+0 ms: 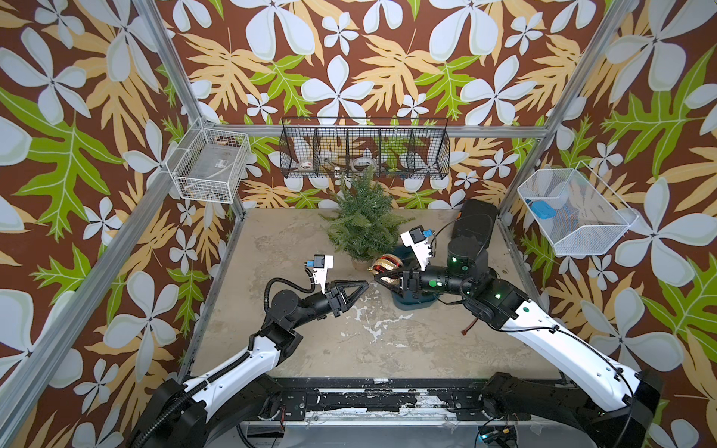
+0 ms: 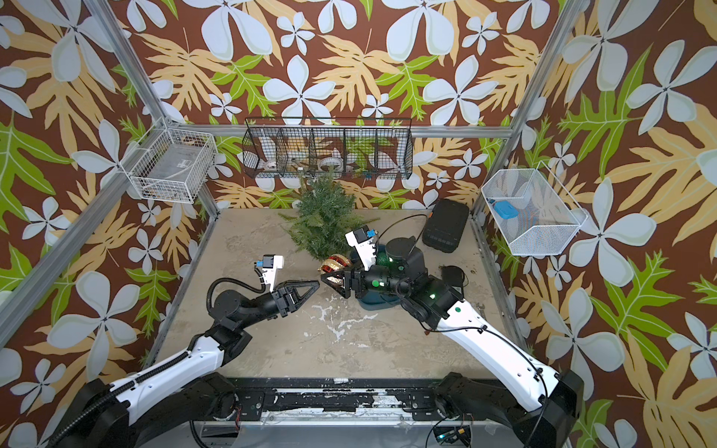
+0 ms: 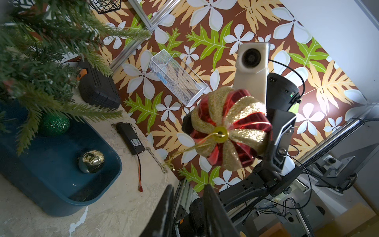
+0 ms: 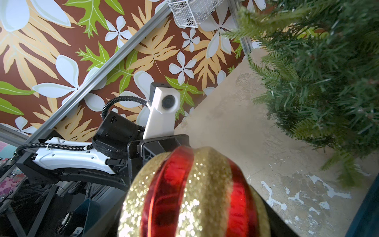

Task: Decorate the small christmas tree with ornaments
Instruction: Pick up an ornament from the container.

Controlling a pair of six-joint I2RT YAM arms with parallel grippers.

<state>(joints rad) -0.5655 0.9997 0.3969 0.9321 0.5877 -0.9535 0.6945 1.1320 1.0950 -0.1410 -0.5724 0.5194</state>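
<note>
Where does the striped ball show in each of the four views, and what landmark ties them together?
Top view: striped ball mid-table, beside the base of the tree.
Top view: same place, shifted left in frame.
Left wrist: mid-frame, in the air before the wallpaper.
Right wrist: filling the near foreground.
Shared landmark: the tree, visible in every view.
</note>
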